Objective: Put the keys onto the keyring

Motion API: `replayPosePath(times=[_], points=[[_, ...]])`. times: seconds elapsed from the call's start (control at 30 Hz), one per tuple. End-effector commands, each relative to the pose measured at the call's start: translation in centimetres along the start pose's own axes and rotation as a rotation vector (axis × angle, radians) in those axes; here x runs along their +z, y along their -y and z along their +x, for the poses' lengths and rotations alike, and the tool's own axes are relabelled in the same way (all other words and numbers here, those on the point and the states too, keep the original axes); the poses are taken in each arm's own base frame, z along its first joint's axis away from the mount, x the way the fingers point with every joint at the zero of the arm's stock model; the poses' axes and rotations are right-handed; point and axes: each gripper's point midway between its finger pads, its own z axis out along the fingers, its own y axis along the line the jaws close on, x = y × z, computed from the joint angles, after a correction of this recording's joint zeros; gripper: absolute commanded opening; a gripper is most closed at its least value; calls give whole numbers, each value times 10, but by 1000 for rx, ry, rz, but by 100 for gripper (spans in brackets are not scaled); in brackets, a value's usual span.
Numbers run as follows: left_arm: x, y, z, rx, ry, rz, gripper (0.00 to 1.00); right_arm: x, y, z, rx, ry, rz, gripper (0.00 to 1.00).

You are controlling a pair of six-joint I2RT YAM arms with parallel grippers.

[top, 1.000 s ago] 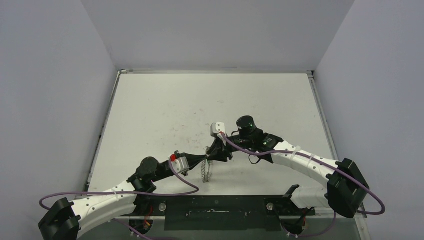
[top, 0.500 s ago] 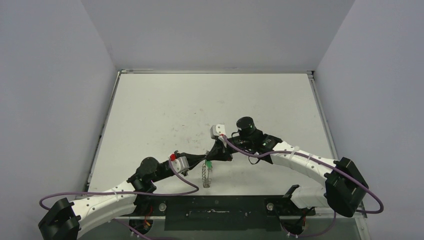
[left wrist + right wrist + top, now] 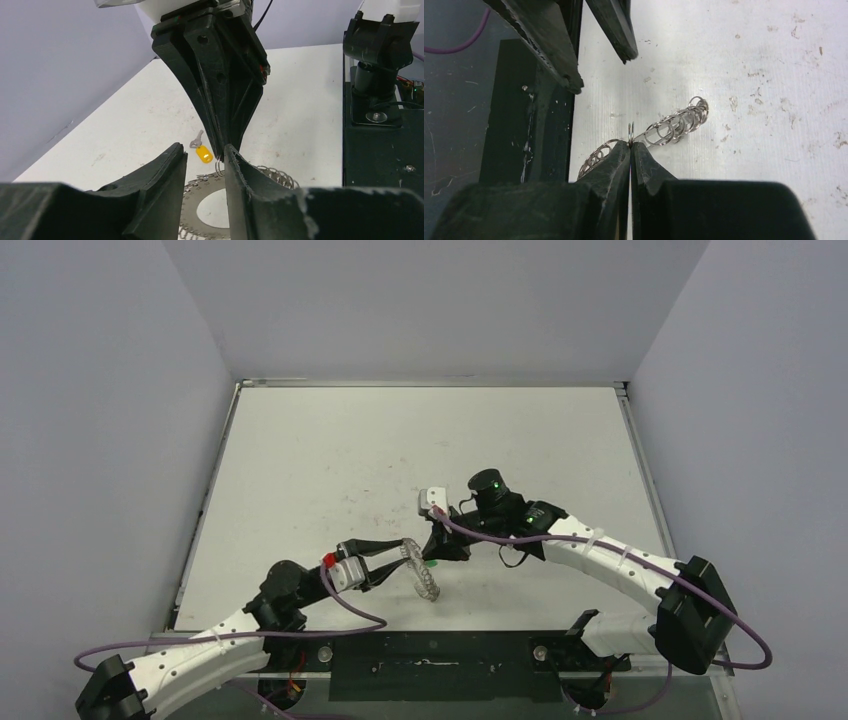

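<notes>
Right end effector (image 3: 630,144) apparently pinching keyring (image 3: 672,123) loop.

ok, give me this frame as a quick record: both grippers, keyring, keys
left gripper: open, fingers apart, close to the keyring
right gripper: shut on one small wire loop at the keyring's rim
keyring: seen edge-on from the right wrist; held up clear of the table
yellow key: lying on the table, apart from the keyring, not threaded
green key: only a green speck by the right gripper's tips in the top view; state unclear
</notes>
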Motion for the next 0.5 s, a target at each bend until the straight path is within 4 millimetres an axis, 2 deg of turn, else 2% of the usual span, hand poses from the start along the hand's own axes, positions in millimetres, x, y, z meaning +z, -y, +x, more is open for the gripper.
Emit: replayPosePath(times=[0.0,0.07,0.23,0.47], points=[[1,-7,-17,28,9,-17,33,-18,3,-28,-59,-11,46,0],[2,-5,-11,33,-44,4,34,-22,5,-34,-58,-28,60,0],[7,0,0,35,-170,71,36,-26,4,-31,-35,-143,80,0],[19,2,5,43,-212,116,37,-17,-2,-27,-43,-277,84,0]])
